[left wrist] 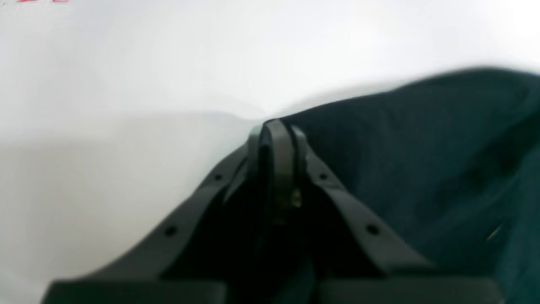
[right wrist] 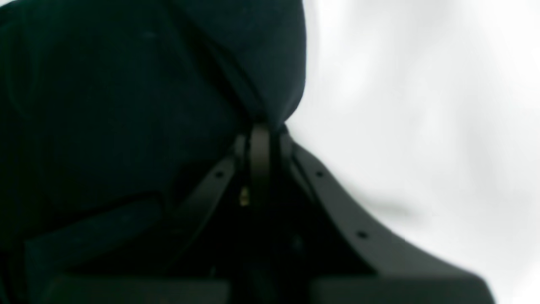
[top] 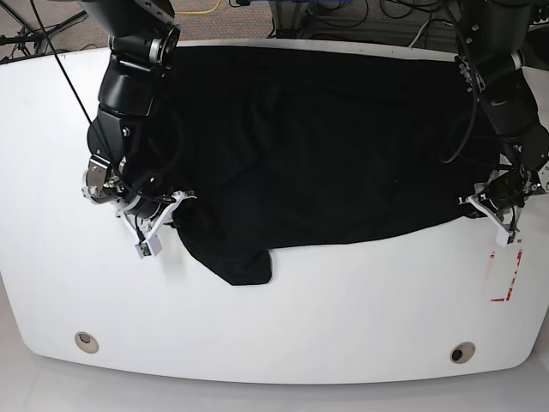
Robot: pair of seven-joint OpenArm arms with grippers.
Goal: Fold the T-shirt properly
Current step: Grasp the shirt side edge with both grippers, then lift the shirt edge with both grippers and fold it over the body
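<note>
The black T-shirt (top: 317,146) lies spread across the white table (top: 300,326), with one sleeve (top: 244,262) sticking out toward the front edge. At the left of the base view, my right gripper (top: 178,204) is shut on the shirt's edge. In the right wrist view its fingertips (right wrist: 261,126) pinch a bunched fold of the cloth (right wrist: 105,105). At the right of the base view, my left gripper (top: 474,203) sits at the shirt's other edge. The left wrist view shows this gripper (left wrist: 276,126) shut, with the cloth's border (left wrist: 422,147) rising into its tips.
Red markings (top: 506,275) lie on the table just in front of the left gripper. Two round holes (top: 86,342) (top: 463,352) sit near the front edge. Cables run behind the table's far edge (top: 343,17).
</note>
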